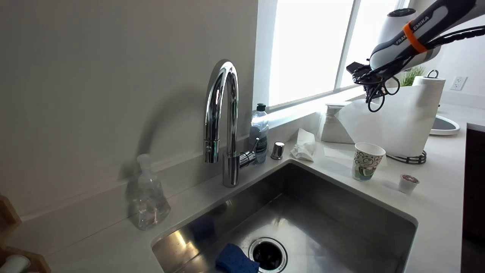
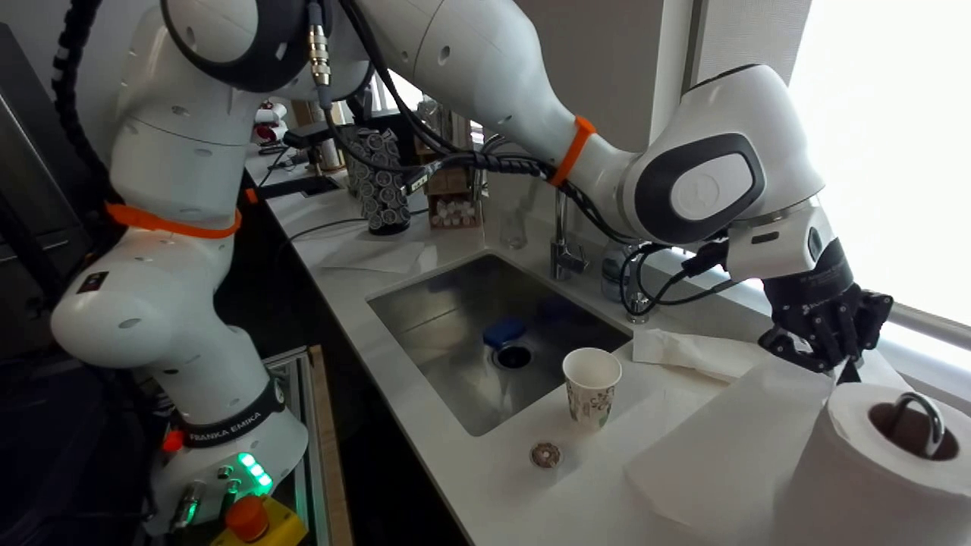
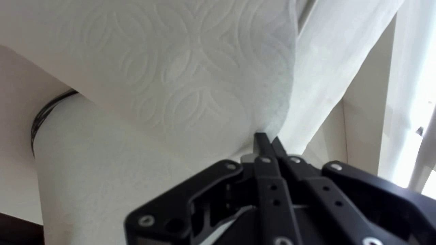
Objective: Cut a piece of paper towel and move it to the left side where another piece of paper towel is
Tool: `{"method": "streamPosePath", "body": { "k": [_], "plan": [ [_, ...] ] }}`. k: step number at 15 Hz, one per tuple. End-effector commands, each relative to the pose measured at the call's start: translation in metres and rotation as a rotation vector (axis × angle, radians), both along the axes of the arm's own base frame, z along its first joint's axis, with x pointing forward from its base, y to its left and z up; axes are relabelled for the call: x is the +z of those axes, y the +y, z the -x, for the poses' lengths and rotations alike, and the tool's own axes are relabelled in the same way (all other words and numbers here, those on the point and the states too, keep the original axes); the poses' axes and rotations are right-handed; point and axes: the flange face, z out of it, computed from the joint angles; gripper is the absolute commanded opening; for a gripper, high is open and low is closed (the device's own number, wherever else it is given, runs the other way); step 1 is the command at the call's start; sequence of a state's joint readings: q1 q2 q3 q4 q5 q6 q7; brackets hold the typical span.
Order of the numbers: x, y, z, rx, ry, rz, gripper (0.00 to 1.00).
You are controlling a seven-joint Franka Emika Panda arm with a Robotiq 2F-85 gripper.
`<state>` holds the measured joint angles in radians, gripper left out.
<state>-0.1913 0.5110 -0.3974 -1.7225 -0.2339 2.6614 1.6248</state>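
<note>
The paper towel sheet (image 1: pixel 363 121) comes out from the thick white roll (image 2: pixel 865 485), and in both exterior views the two look joined. The gripper (image 3: pixel 269 137) has hold of it: in the wrist view the black jaws are pinched tight on the sheet's edge, and round, curvy shapes are pressed into the paper. I cannot tell if the low end of the sheet touches the white counter (image 2: pixel 523 500). The roll stands on a black wire holder (image 1: pixel 416 160). Near the sheet stands a paper cup (image 2: pixel 590 390) with swirls on it, and a little coffee pod (image 1: pixel 408 184) sits close to the cup. A white box (image 1: pixel 333 131) shows partly behind the sheet, and a crumpled paper (image 1: pixel 304 148) lies by the corner of the metal sink (image 1: pixel 341 193). In the sink, a blue sponge (image 1: pixel 237 259) lies right by the round drain (image 1: pixel 268 254). A tall, shiny tap (image 1: pixel 213 117) bends over the sink, with a green-topped bottle (image 1: pixel 259 132) next to it and a clear pump bottle (image 1: pixel 150 197) on its other side. In an exterior view, a flat white paper (image 2: pixel 372 255) lies past the sink, well apart from the sheet, just beside a tower of pods (image 2: pixel 381 182).
</note>
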Motion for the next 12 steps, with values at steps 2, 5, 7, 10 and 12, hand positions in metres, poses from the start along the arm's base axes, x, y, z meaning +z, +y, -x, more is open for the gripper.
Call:
{"method": "streamPosePath", "body": {
  "k": [2, 5, 7, 10, 12],
  "plan": [
    [0.015, 0.013, 0.022, 0.049, 0.021, 0.031, 0.00],
    [0.034, 0.019, 0.038, 0.084, 0.011, 0.046, 0.00],
    [0.048, 0.034, 0.045, 0.181, -0.032, 0.034, 0.00],
    [0.062, 0.066, 0.048, 0.320, -0.088, 0.001, 0.00],
    [0.064, 0.089, 0.046, 0.398, -0.110, -0.054, 0.00]
  ]
}}
